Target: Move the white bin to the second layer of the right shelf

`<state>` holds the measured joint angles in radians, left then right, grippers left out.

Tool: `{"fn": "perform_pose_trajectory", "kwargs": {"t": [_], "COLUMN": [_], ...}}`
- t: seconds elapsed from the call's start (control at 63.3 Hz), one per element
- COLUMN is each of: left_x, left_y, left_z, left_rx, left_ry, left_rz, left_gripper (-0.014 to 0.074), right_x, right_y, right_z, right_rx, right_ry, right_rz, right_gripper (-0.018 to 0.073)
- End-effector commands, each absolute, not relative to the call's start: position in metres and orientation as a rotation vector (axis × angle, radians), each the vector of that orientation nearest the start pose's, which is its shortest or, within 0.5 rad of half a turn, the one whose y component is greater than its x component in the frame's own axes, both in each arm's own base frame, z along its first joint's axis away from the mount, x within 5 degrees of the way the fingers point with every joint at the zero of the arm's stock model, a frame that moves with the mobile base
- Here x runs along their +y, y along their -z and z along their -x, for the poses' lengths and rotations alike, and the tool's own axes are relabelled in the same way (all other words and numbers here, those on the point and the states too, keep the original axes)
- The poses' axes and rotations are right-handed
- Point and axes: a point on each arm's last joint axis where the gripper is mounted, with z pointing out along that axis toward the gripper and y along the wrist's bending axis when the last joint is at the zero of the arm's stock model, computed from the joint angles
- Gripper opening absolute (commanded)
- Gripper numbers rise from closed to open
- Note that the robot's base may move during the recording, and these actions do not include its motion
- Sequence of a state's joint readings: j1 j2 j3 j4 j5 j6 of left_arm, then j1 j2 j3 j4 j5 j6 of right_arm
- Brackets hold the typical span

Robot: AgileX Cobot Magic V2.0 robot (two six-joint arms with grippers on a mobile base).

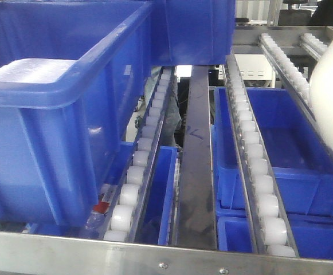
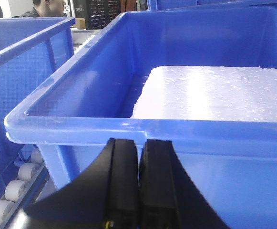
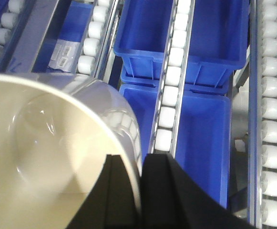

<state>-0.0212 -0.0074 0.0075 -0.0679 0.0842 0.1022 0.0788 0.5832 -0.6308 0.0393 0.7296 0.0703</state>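
One white bin (image 3: 47,157) hangs from the right end effector (image 3: 140,191), whose two dark fingers (image 3: 117,195) pinch its rim, one inside the glossy cream bowl and one outside the wall. Seen from the front view, the white bin's curved side (image 1: 332,97) fills the right edge of the frame, above the roller rails (image 1: 252,154) of the right shelf second layer (image 3: 169,95). Beneath and beyond the right end effector, rows of small white rollers slope away between steel channels, with blue crates (image 3: 181,43) sitting on the level below, visible through the gaps. Ahead of the left end effector (image 2: 139,191), whose black fingers (image 2: 121,186) are pressed together with only a thin seam between them and nothing held, stands a large blue crate (image 2: 143,126) with a white foam slab (image 2: 214,93) inside it. Left of that end effector, a second blue crate (image 2: 19,71) sits on rollers, and a person (image 2: 50,7) is partly visible in the background.
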Motion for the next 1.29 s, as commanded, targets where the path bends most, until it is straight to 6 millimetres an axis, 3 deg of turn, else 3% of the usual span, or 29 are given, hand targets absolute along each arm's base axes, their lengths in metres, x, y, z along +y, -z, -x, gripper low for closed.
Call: {"fn": "perform_pose_trajectory", "kwargs": {"t": [0.0,0.174,0.505,0.647,1.168,1.279], "left_x": [-0.001,-0.001,-0.001,-0.001,-0.001,-0.001], "left_y": [-0.199,-0.199,-0.199,-0.199,-0.199,-0.199], "left_z": [-0.056,-0.056,-0.056,-0.056,-0.056,-0.056], "left_rx": [1.504,1.504,1.504,1.504,1.504,1.504], "left_ry": [-0.005,-0.005,-0.005,-0.005,-0.005,-0.005], "left_rz": [-0.034,-0.034,-0.034,-0.034,-0.034,-0.034], "left_gripper": [0.0085,0.0085,0.0085,0.0085,0.0085,0.0085], "right_x": [0.010,0.008,0.011,0.011,0.009,0.010], "right_y": [-0.325,-0.306,-0.279,-0.273,-0.261,-0.259], "right_z": [-0.110,-0.118,-0.157,-0.169,-0.191,-0.193], "right_rx": [2.085,2.193,2.373,2.417,2.412,2.424], "right_ry": [-0.126,-0.078,-0.139,-0.166,-0.094,-0.102], "right_rz": [-0.015,-0.004,-0.186,-0.282,-0.223,-0.232], "right_gripper": [0.0049,0.0049,0.0057,0.0058,0.0062,0.0130]}}
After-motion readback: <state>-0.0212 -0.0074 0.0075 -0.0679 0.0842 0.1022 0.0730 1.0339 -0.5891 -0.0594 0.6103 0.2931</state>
